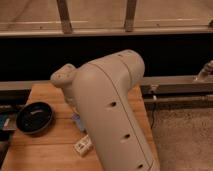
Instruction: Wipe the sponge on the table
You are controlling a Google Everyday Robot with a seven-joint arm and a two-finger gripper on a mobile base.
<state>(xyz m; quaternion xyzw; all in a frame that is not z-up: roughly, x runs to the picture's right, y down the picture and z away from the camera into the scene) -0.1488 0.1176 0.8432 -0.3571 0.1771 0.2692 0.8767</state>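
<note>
The light-brown wooden table (45, 155) fills the lower left of the camera view. My big cream arm (115, 115) crosses its middle and hides much of it. A small corner of the light-blue sponge (77, 120) peeks out at the arm's left edge, held in the gripper. The gripper (73, 111) reaches down from the wrist (63, 77) right above the sponge and is almost wholly covered by the arm.
A black round pan (34, 118) sits on the table's left side. A small white block (82, 145) lies near the front, beside the arm. A dark ledge and metal rail (175, 85) run behind the table. Speckled floor (185, 135) lies to the right.
</note>
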